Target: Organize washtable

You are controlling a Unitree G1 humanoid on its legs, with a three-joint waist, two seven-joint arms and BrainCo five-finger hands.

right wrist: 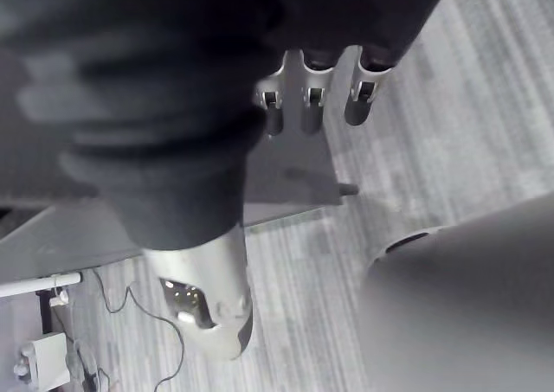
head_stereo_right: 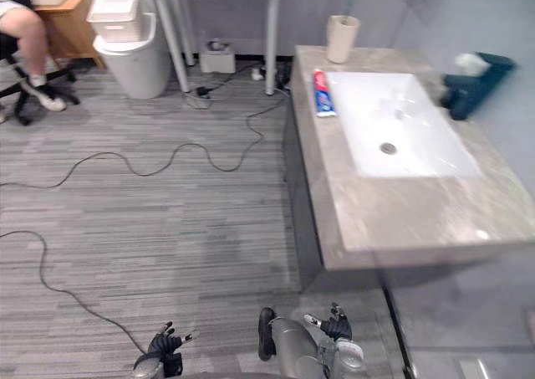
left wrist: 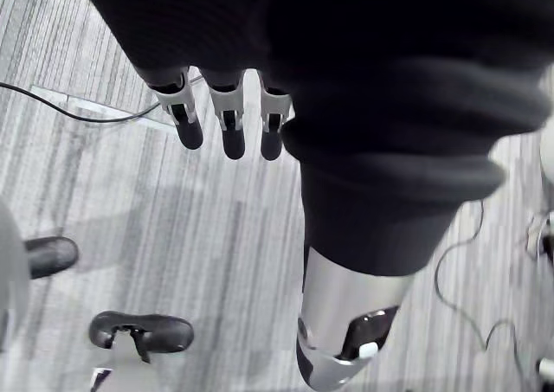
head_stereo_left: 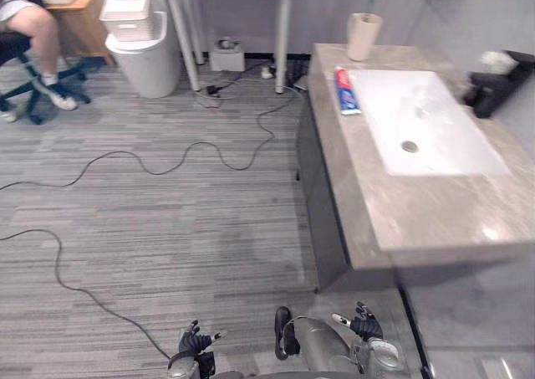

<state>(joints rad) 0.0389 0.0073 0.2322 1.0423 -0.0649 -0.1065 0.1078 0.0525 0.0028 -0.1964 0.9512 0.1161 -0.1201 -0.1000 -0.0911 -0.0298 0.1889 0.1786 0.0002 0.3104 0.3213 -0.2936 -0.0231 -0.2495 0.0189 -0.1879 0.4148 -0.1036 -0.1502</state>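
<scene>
Table [head_stereo_left: 435, 220]: grey stone-look top with a white sink basin [head_stereo_left: 435, 136] sunk into it. Toothpaste tube [head_stereo_left: 347, 91]: lying flat on the top, just beside the basin's edge, loose rather than stowed, so likely the item to tidy. Cup [head_stereo_left: 363, 36]: beige, upright at the far corner, with what looks like a toothbrush [head_stereo_left: 371, 0] standing in it; a probable home for the tube. Faucet [head_stereo_left: 491, 90]: dark, at the basin's wall side. Left hand [head_stereo_left: 194, 342] and right hand [head_stereo_left: 365, 323]: both hang low over the carpet, well apart from the table, fingers [left wrist: 232, 128] straight and relaxed, holding nothing; judged idle, no reach begun.
</scene>
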